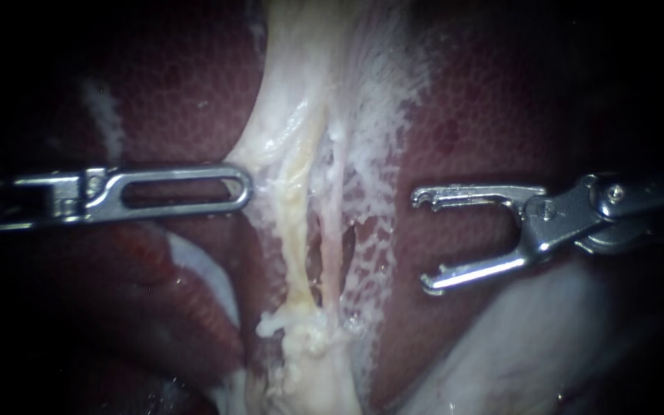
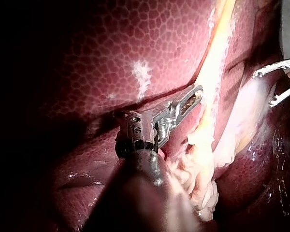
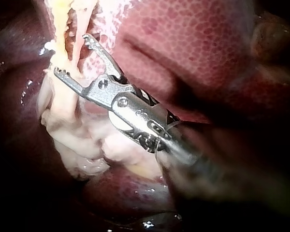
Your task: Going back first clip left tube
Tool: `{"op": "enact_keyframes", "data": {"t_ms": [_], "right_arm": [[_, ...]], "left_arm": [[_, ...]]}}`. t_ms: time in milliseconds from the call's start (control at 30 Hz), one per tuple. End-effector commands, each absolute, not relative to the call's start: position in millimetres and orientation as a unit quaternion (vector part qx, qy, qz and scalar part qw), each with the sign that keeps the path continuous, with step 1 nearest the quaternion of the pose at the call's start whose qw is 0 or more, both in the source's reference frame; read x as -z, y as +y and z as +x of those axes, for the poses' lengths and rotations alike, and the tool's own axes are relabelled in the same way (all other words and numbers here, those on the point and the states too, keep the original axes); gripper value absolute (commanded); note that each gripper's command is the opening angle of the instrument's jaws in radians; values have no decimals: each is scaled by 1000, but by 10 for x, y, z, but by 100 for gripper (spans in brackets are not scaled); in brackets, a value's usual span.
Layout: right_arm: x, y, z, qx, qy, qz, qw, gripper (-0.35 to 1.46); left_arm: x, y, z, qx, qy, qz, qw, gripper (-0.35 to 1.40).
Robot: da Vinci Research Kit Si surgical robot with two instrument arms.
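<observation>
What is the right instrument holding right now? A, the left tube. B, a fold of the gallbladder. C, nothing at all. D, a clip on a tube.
C: the right instrument stands wide open with only the liver showing in the gap, and it sits clear of the pale tubes.

Surgical lab: bare liver (image 1: 493,84), stripped pale tube (image 1: 299,192) under scope light.

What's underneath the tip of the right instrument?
Dark red liver shows through the open gap at the tip of the right instrument. Whatever lies directly beneath its metal and shaft is covered.
</observation>
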State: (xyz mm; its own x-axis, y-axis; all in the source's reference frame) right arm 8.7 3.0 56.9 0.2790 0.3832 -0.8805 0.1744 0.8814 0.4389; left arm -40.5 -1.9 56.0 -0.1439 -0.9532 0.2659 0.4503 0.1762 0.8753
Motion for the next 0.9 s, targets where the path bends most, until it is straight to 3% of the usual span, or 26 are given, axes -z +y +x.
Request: {"op": "enact_keyframes", "data": {"t_ms": [33,900], "right_arm": [[-569,30,87,-68,597,234,765,60],[-569,29,87,-68,597,234,765,60]], "left_arm": [[-561,-21,-407,584,-479,264,600,-35],[-567,-31,-418,579,-481,266,602,-35]]}}
